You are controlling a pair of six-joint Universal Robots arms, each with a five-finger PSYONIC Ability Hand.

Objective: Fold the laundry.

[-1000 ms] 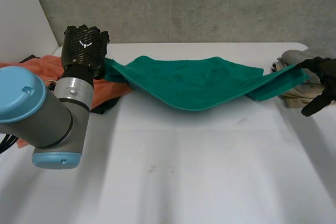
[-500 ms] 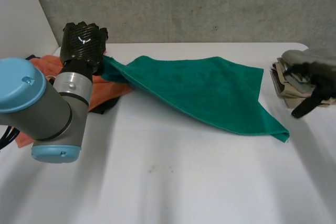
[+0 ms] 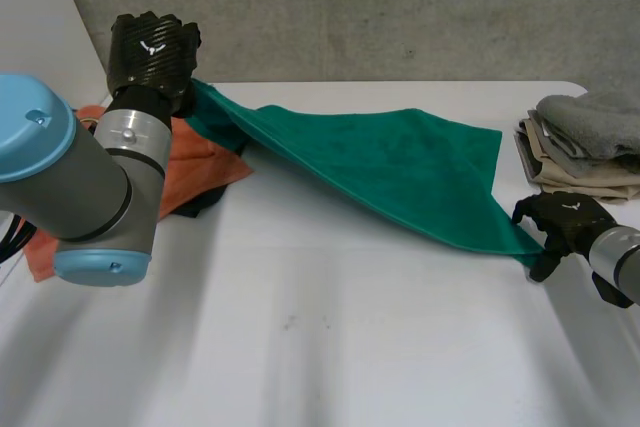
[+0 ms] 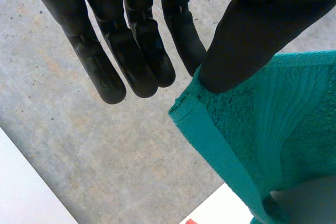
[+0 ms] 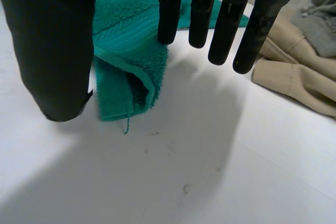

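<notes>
Head view, left hand [image 3: 150, 55] pinching green towel [image 3: 400, 172] corner

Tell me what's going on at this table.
The robot is partway through folding a green towel on the white table. Its left hand pinches one corner and holds it lifted at the far left, above an orange cloth. The right hand is open over the towel's opposite corner, which lies on the table ungripped. A stack of folded laundry sits beside that hand.
</notes>
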